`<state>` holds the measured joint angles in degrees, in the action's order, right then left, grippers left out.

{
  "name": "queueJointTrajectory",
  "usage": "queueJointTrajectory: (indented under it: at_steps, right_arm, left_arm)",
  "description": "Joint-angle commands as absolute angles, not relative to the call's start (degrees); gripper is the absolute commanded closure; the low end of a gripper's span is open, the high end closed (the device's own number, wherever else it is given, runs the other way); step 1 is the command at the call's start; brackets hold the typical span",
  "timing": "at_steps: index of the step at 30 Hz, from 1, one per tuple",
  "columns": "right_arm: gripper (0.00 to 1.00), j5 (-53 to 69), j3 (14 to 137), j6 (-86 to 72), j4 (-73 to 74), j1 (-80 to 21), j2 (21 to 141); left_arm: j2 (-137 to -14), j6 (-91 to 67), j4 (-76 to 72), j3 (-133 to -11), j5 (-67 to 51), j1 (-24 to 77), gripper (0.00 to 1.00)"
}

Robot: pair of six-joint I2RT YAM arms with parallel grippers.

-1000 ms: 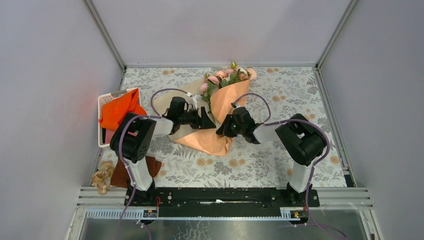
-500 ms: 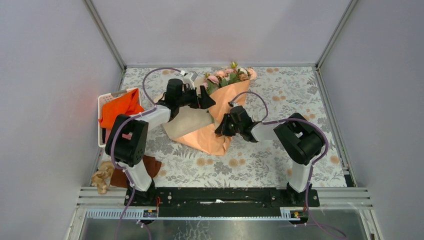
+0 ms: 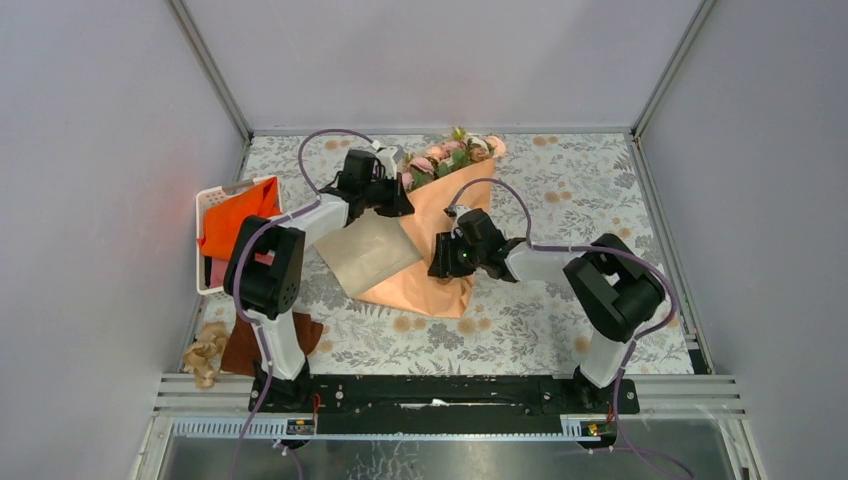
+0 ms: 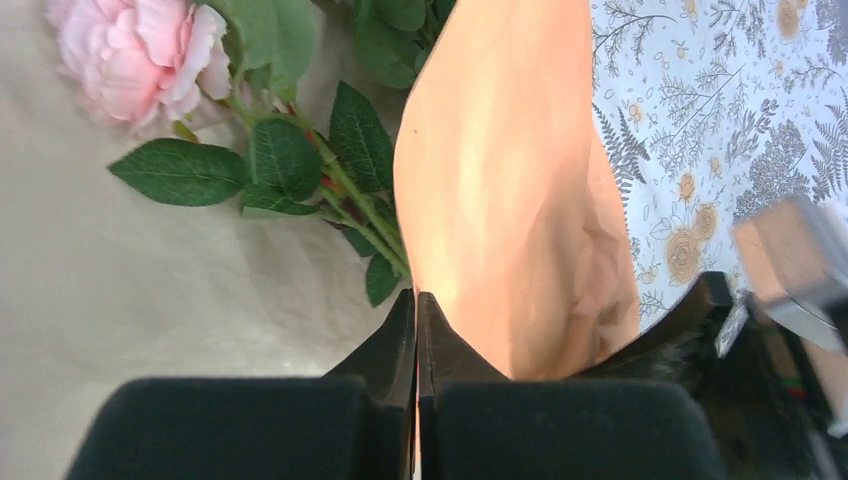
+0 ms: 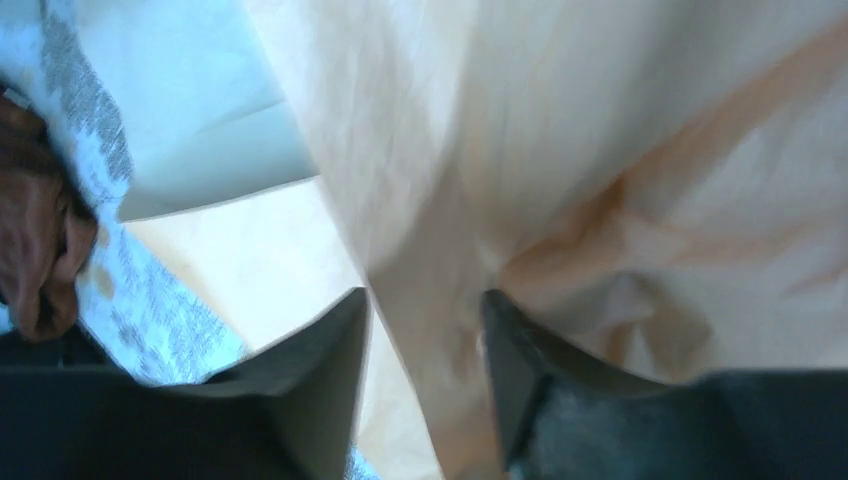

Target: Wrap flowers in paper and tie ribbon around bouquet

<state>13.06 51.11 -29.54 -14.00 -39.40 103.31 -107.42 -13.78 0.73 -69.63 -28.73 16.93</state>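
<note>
The flowers point(image 3: 447, 160), pink roses with green leaves, lie at the far middle of the table on the peach-orange paper point(image 3: 440, 225). One fold of the paper covers their stems, and a pale flap point(image 3: 366, 252) lies flat to the left. My left gripper point(image 3: 400, 200) is at the fold's upper left edge beside the leaves. In the left wrist view this gripper point(image 4: 415, 296) is shut on the paper's point(image 4: 510, 180) thin edge, close to a rose point(image 4: 135, 55). My right gripper point(image 3: 441, 262) stands open astride a paper ridge point(image 5: 430, 240). The ribbon I cannot make out for certain.
A white basket point(image 3: 213, 198) holding a bright orange cloth point(image 3: 240, 222) stands at the left wall. A dark brown cloth point(image 3: 243, 347) and a tan bunched bundle point(image 3: 204, 352) lie at the near left. Walls close in the table on three sides.
My left gripper moved away from me along the paper toward the flowers, then shut on the paper's edge. The right gripper's jaws came apart. The pale flap now lies flat.
</note>
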Motion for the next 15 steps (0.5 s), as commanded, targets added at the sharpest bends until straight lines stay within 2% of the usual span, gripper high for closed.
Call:
queueJointTrajectory:
  at_steps: [1,5,8,11,15]
  right_arm:
    - [0.39,18.43,49.72,-16.35,-4.94,-40.05,94.11]
    - [0.24,19.38,47.2,-11.4,1.35,-40.05,88.61]
    - [0.22,17.12,45.18,-10.41,4.82,-40.0,84.54]
    - [0.26,15.86,43.45,-11.11,5.44,-40.05,79.06]
    - [0.45,14.22,43.0,-14.34,4.34,-40.76,74.83]
  left_arm:
    - [-104.59,-9.44,3.4,-68.56,-27.53,12.97,1.0]
    - [-109.08,-9.85,7.15,-68.5,-29.53,10.18,1.0]
    - [-111.17,-10.63,6.93,-67.05,-30.25,8.81,1.0]
    - [-112.91,-11.46,6.09,-66.22,-30.45,8.29,1.0]
    - [-113.82,-13.65,4.46,-65.6,-31.28,8.17,1.0]
